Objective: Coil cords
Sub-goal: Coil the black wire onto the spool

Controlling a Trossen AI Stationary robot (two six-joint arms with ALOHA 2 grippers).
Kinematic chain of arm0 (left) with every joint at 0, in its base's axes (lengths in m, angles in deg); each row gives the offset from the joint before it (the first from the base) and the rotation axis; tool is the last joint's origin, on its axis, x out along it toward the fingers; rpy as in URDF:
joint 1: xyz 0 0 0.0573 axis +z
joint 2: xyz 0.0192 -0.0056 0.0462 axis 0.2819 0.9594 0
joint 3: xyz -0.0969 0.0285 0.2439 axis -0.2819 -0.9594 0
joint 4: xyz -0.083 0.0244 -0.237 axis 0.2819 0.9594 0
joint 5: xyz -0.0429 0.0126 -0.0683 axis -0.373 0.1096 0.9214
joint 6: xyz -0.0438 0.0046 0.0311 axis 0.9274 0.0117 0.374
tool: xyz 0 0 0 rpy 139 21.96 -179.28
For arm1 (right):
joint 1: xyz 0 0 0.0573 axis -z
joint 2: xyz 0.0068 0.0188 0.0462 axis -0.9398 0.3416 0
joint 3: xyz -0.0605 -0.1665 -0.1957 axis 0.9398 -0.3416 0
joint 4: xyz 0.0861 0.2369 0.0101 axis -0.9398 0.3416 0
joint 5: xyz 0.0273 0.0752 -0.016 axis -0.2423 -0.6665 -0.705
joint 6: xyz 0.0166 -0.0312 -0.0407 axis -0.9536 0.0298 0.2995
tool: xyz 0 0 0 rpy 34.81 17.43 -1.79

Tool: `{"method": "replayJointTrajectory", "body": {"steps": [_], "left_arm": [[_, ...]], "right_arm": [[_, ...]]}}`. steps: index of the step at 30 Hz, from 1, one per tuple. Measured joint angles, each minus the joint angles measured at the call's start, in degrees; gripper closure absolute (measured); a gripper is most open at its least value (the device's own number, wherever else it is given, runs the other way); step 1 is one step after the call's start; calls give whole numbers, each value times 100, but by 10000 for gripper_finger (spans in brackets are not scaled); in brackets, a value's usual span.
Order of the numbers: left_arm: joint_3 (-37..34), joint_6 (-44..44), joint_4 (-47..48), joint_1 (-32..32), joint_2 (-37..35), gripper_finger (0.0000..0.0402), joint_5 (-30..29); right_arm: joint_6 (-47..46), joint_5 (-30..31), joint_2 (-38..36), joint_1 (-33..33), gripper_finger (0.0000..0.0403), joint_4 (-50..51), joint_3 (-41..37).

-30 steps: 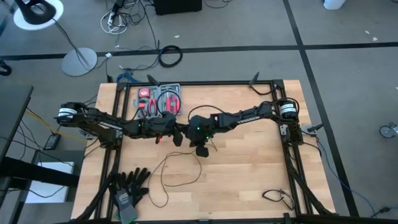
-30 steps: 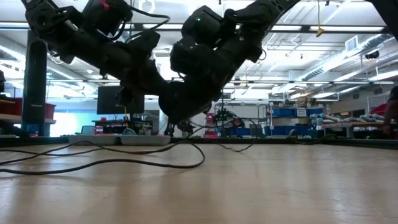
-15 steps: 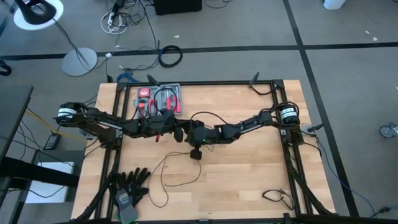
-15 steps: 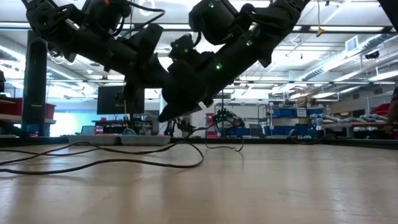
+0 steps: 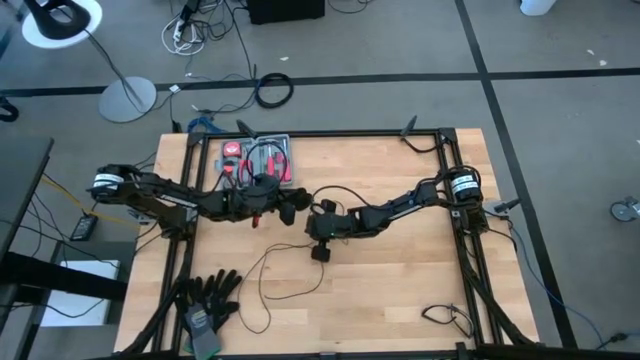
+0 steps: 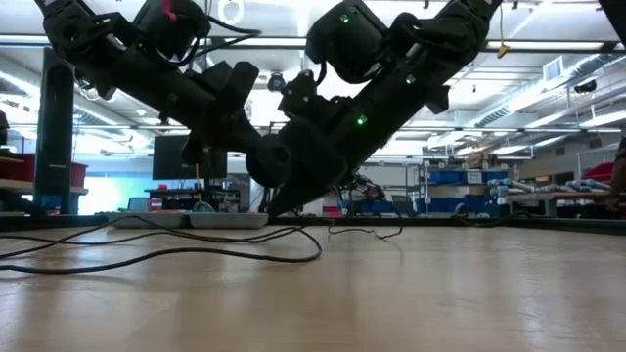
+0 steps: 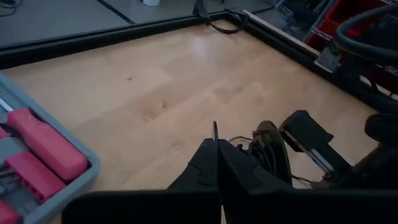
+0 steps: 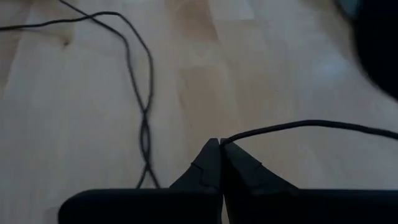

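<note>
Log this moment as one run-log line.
stage: coiling | left gripper: shut on cord | right gripper: shut on cord | rest of cord: loose on table

Two dark arms, black jointed housings. Right arm (image 5: 385,210): green indicator lights. Left arm (image 5: 190,199): red mark. Silver-capped base joints.

Thin black wire (image 5: 268,283) sprawled on table.

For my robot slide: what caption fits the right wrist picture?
Right gripper shut on the thin black cord above the wooden table.
</note>
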Motion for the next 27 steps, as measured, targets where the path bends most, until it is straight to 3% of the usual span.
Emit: {"method": "replayJointTrajectory", "body": {"steps": [8,14,27], "left_arm": [[0,23,-336,-70,316,402,-103],[-4,344,-336,-68,659,402,-72],[-2,155,-720,-291,1412,402,-282]], "right_arm": [[-616,-259,-7,11,403,-199,-450],[-1344,-991,-24,37,386,-376,-616],[-1318,-1402,-210,39,322,89,-601]]}}
